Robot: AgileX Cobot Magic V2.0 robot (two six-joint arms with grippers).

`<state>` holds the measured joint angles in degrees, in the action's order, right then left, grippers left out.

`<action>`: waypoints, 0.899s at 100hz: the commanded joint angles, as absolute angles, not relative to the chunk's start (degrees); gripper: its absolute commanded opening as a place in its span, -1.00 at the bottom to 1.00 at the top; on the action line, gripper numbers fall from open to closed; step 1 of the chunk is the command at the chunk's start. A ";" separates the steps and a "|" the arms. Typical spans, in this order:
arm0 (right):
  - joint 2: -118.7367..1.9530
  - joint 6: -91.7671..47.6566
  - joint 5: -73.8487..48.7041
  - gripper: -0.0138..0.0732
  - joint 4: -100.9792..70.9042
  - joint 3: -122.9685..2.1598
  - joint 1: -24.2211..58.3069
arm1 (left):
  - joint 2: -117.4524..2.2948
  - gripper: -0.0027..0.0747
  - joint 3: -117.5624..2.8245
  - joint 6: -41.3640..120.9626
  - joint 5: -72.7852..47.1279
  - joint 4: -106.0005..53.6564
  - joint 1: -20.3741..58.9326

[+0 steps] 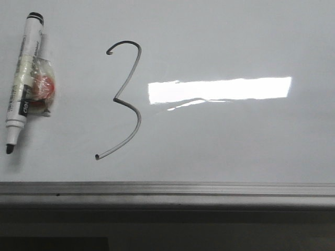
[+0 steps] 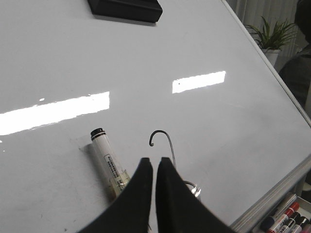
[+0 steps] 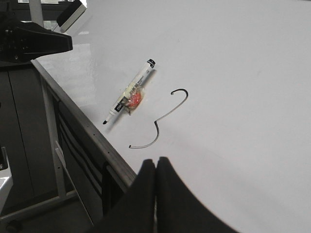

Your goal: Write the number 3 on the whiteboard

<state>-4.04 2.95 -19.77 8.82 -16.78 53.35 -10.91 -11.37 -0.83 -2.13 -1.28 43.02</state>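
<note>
The 3 (image 1: 124, 99) is on the board (image 1: 235, 146), drawn left of centre in the front view, just right of the marker (image 1: 23, 81). Hooked top, pointed middle, long lower tail, one unbroken stroke as far as I can see. The line looks thin and a bit grey on the lower curve, but the digit reads clearly. The glare patch (image 1: 220, 90) to its right is only a reflection, not ink.

The marker lies flat on the board, uncapped tip toward the frame strip (image 1: 167, 188), cap end away from it. Some clear tape or wrap with a red bit sits round its middle. Nothing is holding it.

Left gripper (image 2: 155, 162): fingers slightly apart, nothing between them. It hangs back near the board's edge, well away from the 3, with the marker off to one side. Right gripper (image 3: 156, 165): closed and empty, near the board's edge with the 3 and marker ahead of it. Neither touches the marker.

My read: the writing is done. The digit is complete and the pen is put down and released. I see nothing left except maybe parking the arms. The marker has no cap on, and I can't see a cap anywhere in these views, so recapping doesn't look like part of the job.
</note>
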 commanded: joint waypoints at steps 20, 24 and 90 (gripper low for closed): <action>-4.50 3.04 -14.83 -0.81 9.70 -18.21 53.08 | -11.48 -0.98 -11.44 -0.76 -2.02 -1.23 38.65; -4.50 3.04 -14.83 -0.81 9.70 -18.21 53.08 | -11.48 -0.98 -11.44 -0.76 -3.93 -1.23 35.80; -4.50 3.04 -14.83 -0.81 9.70 -18.21 53.08 | 1.75 -0.98 2.20 4.30 -16.35 -2.13 2.51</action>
